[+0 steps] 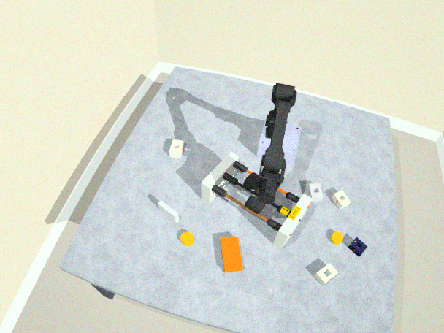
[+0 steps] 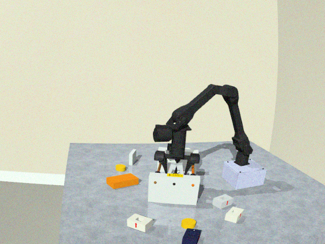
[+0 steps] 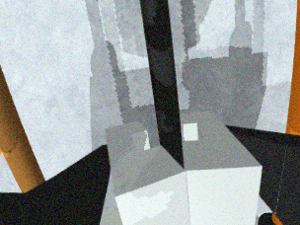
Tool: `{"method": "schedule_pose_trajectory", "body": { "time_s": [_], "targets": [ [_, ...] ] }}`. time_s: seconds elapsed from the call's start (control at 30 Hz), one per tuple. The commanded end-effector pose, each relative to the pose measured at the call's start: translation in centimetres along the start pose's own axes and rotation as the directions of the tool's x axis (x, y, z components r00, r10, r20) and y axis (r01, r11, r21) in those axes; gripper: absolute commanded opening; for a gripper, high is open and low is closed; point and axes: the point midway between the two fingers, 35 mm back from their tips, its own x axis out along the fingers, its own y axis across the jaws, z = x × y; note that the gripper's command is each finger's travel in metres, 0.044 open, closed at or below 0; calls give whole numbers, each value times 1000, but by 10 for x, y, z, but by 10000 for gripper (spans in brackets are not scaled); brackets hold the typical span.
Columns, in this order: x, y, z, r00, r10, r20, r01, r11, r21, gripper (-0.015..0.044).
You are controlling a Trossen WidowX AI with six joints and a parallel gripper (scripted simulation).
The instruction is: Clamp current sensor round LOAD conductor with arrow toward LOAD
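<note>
The rig holds three parallel conductors between two white end blocks (image 1: 290, 226) (image 2: 173, 192). A yellow LOAD label (image 1: 295, 211) (image 2: 175, 175) sits on the near block, at the middle conductor. My gripper (image 1: 254, 193) (image 2: 177, 160) (image 3: 162, 140) is down in the rig and shut on the white split-core sensor (image 3: 217, 187) (image 2: 176, 166). In the wrist view the black middle conductor (image 3: 160, 74) runs through the sensor's slot, with orange conductors (image 3: 15, 148) on both sides. The two halves of the sensor meet along a seam below the conductor. I cannot see the sensor's arrow.
Other white sensor-like blocks lie about (image 1: 176, 148) (image 1: 315, 191) (image 1: 340, 198) (image 1: 326, 273). Two yellow discs (image 1: 187, 238) (image 1: 337, 237), an orange block (image 1: 231, 254), a dark blue block (image 1: 357, 245) and a white slab (image 1: 169, 210) lie around the rig. The arm's base (image 2: 243, 176) stands behind.
</note>
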Motion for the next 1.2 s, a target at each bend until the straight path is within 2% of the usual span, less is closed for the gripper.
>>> {"method": "schedule_pose_trajectory", "body": {
  "time_s": [0.0,0.5,1.17],
  "targets": [
    [-1,0,0,1000,1,0,-1,1000,0,0],
    [-17,0,0,1000,-2,-1,2,1000,5,0],
    [-13,-1,1,1000,-11,2,11,1000,2,0]
  ]
}}
